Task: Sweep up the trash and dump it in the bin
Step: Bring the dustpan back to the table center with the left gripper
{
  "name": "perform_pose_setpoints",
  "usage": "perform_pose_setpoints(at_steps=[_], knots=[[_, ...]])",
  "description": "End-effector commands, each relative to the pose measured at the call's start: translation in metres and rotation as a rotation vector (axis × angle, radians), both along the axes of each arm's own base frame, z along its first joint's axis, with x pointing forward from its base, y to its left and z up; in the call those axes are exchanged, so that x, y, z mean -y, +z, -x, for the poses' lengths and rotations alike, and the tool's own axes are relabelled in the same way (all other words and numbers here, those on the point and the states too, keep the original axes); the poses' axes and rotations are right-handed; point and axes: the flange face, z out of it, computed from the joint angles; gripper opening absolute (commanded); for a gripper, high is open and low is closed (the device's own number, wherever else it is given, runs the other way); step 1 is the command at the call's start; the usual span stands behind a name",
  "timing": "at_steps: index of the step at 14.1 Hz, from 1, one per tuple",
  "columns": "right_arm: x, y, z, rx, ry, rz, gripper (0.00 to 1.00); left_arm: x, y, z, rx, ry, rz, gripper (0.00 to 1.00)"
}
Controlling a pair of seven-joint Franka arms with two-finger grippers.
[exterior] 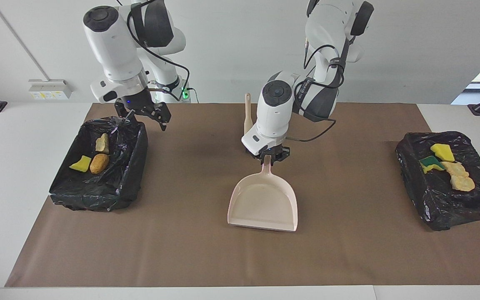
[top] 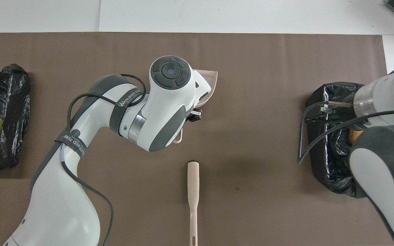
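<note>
The beige dustpan (exterior: 263, 200) is held above the middle of the table, and my left gripper (exterior: 268, 157) is shut on its handle. In the overhead view the left arm covers most of the dustpan (top: 209, 85). The beige brush (top: 193, 194) lies loose on the table, nearer to the robots than the dustpan. My right gripper (exterior: 144, 118) is open and empty over the inner rim of the black bin (exterior: 136, 166) at the right arm's end. That bin holds three scraps of trash (exterior: 99, 163). The black bin (exterior: 431, 208) at the left arm's end holds several more scraps (exterior: 458, 177).
Brown paper (exterior: 181, 250) covers the table between the two bins. The right arm hides much of its bin (top: 323, 143) in the overhead view.
</note>
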Motion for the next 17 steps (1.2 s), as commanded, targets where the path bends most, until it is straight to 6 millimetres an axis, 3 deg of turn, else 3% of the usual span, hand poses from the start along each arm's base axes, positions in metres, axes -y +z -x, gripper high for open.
perform_pose_setpoints(at_steps=[1, 5, 6, 7, 8, 9, 11, 14, 17], knots=[[0.040, 0.040, 0.012, -0.005, 0.039, 0.007, 1.00, 0.032, -0.037, -0.006, 0.021, 0.102, 0.029, 0.00], [0.081, 0.098, 0.026, -0.001, 0.052, 0.007, 1.00, 0.038, -0.038, -0.005, 0.040, 0.094, 0.040, 0.00], [0.087, 0.104, 0.026, -0.007, 0.050, 0.010, 1.00, 0.039, -0.037, -0.004, 0.044, 0.092, 0.047, 0.36], [0.093, 0.105, 0.029, -0.002, 0.037, 0.006, 1.00, 0.039, -0.033, -0.003, 0.052, 0.083, 0.047, 0.82], [0.102, 0.103, 0.032, -0.012, 0.020, -0.003, 1.00, 0.039, -0.032, -0.001, 0.050, 0.077, 0.040, 1.00], [0.103, 0.103, 0.035, -0.017, 0.021, -0.012, 1.00, 0.035, -0.031, -0.001, 0.041, 0.080, 0.032, 1.00], [0.103, 0.104, 0.036, -0.014, 0.019, -0.014, 1.00, 0.008, 0.002, 0.010, 0.049, 0.099, 0.029, 1.00], [0.099, 0.101, 0.039, -0.015, 0.024, -0.018, 1.00, -0.056, 0.042, 0.041, 0.040, 0.146, 0.003, 1.00], [0.097, 0.100, 0.039, -0.014, 0.029, -0.016, 1.00, -0.144, 0.096, 0.059, 0.071, 0.142, 0.010, 1.00]])
